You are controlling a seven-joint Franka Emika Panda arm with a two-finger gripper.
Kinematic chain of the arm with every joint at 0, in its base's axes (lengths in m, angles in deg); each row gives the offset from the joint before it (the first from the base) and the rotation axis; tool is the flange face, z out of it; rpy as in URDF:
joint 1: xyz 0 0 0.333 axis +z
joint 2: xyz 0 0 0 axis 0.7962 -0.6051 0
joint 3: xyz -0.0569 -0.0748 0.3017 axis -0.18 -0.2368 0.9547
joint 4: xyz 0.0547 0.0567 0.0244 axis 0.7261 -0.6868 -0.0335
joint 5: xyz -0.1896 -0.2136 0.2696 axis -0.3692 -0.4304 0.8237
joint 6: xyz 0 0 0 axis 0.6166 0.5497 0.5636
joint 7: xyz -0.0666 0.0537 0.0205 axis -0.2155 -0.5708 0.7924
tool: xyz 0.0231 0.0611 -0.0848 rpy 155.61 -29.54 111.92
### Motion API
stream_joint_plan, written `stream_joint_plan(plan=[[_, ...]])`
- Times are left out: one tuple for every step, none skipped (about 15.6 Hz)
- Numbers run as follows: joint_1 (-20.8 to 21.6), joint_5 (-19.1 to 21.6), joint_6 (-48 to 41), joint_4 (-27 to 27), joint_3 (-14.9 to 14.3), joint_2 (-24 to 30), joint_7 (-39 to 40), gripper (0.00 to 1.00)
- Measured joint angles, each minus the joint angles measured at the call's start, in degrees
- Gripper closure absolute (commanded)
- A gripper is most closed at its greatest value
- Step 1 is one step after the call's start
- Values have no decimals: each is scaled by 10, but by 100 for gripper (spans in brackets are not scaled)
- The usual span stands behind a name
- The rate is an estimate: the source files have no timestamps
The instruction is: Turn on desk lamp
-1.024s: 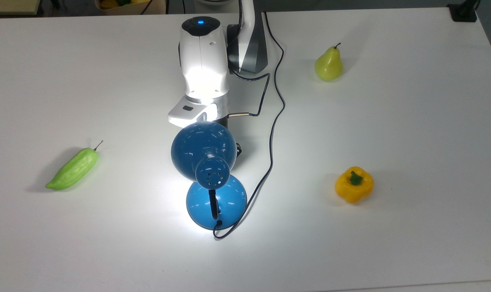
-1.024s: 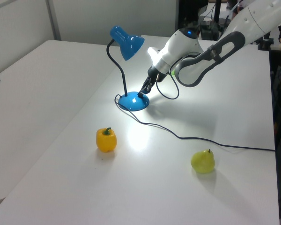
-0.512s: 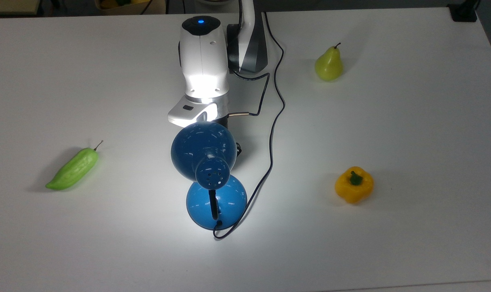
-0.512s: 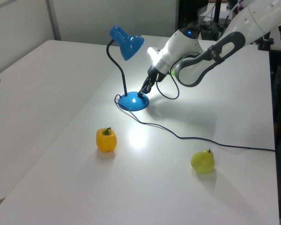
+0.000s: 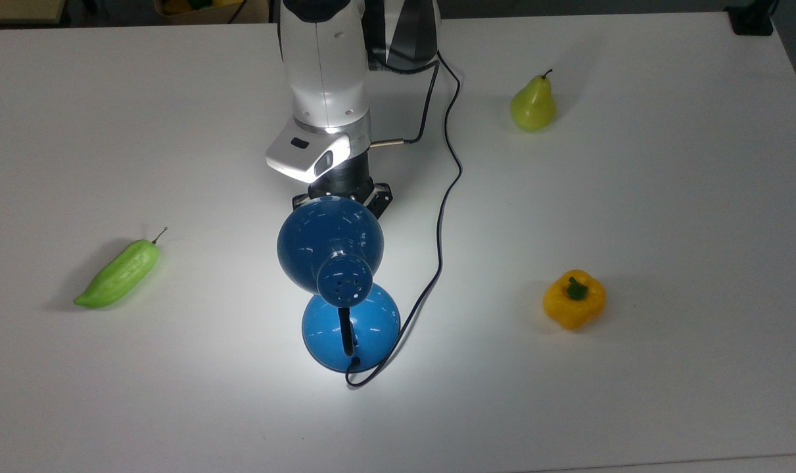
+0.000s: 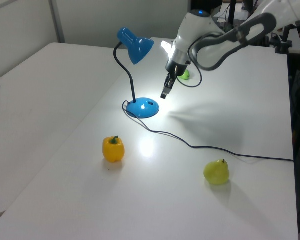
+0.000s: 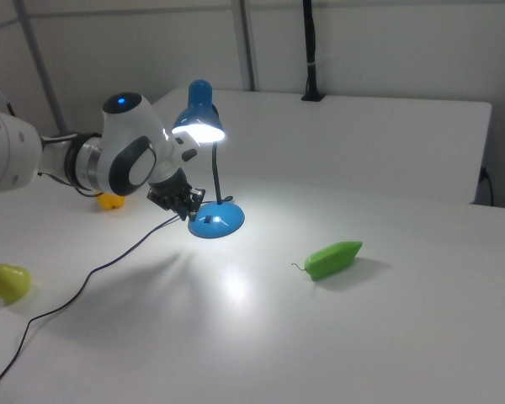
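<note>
The desk lamp is lit and throws a bright pool of light on the white table. Its blue dome shade hangs over the round blue base on a curved black neck. In the left view my gripper hovers just above and to the right of the base, touching nothing, fingers shut and pointing down. In the right view the gripper sits just left of the base, below the glowing shade. In the top view the shade hides the fingertips.
The lamp's thin black cord runs from the base past the arm towards the table's far edge. A green pear and a yellow bell pepper lie on the top view's right, a green gourd on the top view's left.
The gripper has lifted off the lamp base and drawn back towards the arm's side. The lamp stays lit and has not moved.
</note>
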Motion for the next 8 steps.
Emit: stream_joint_plan(plan=[[0, 0, -39, 0, 0, 15, 0, 0], [0, 0, -78, 0, 0, 30, 0, 0], [0, 0, -113, -1, 0, 46, 0, 0], [-1, 0, -145, -1, 0, 62, 0, 0], [-2, 0, -176, 0, -1, 79, 0, 0], [-3, 0, -206, 0, -2, 99, -1, 0], [-3, 0, -242, 1, -3, 120, -7, 0], [-4, 0, -274, 3, -4, 140, -19, 0]])
